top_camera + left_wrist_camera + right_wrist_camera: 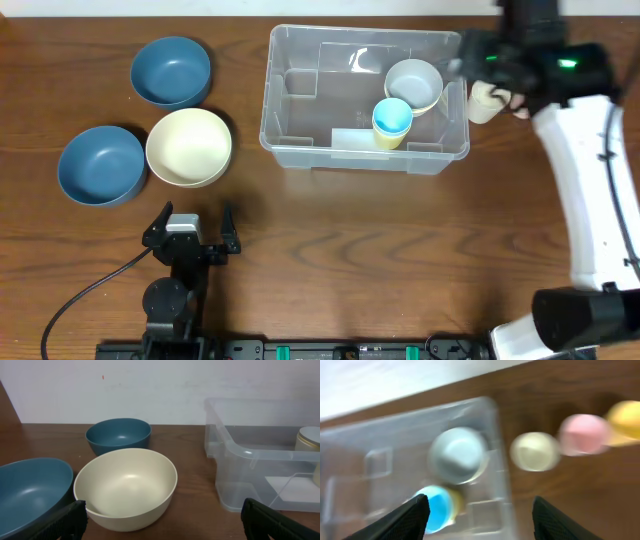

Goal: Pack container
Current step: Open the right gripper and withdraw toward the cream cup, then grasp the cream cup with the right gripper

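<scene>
The clear container stands at the table's middle back. Inside its right half are a grey-white cup and a light blue cup nested in a yellow one. My right gripper hovers above the container's right edge, open and empty. The blurred right wrist view shows the container, the grey cup and the blue cup between the open fingers. My left gripper is open and empty near the front left, and its fingers frame the cream bowl.
Two blue bowls and a cream bowl sit on the left. A cream cup stands just right of the container, with a pink cup and a yellow cup beyond it.
</scene>
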### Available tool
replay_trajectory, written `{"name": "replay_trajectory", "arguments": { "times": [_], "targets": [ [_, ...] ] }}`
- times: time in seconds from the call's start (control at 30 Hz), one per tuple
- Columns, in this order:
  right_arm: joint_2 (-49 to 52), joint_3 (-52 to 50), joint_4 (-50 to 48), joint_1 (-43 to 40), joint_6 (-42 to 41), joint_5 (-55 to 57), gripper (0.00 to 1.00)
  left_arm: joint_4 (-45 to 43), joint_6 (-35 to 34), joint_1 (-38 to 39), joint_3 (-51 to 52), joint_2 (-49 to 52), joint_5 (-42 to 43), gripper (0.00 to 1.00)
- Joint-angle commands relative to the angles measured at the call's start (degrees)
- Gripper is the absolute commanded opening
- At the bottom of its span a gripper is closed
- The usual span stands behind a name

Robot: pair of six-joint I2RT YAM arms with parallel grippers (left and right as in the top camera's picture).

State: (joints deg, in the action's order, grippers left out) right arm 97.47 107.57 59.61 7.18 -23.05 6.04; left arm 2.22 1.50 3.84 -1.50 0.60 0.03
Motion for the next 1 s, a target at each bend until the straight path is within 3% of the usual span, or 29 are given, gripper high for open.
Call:
{"name": "replay_trajectory", "arguments": {
  "times": [0.0, 0.37, 0.83, 0.9, 0.93, 0.97],
  "targets": [
    [3.4, -2.1, 0.9, -5.8, -2.3, 1.4, 0.67, 2.0, 0.5, -0.3, 1.3, -0.3, -0.5, 0.98],
    [14.4, -3.5, -2.2, -14.8, -2.2, 0.0, 0.67, 2.0, 0.5, -0.3, 1.3, -0.3, -0.5, 0.98],
    [26.6, -3.5, -6.0, -14.9, -1.6, -4.2, 0.6, 2.0, 0.5, -0.3, 1.3, -0.3, -0.5, 0.98],
    [28.5, -3.6, -5.7, -14.7, -1.6, -4.2, 0.55, 2.0, 0.5, -0.3, 1.3, -0.3, -0.5, 0.98],
    [29.1, -3.6, -5.6, -14.7, -1.6, -4.2, 0.46, 2.0, 0.5, -0.3, 1.3, -0.3, -0.5, 0.98],
    [29.6, -3.6, -5.4, -14.7, -1.6, -4.2, 0.29, 2.0, 0.5, -0.3, 1.3, -0.3, -0.5, 0.98]
  ]
}}
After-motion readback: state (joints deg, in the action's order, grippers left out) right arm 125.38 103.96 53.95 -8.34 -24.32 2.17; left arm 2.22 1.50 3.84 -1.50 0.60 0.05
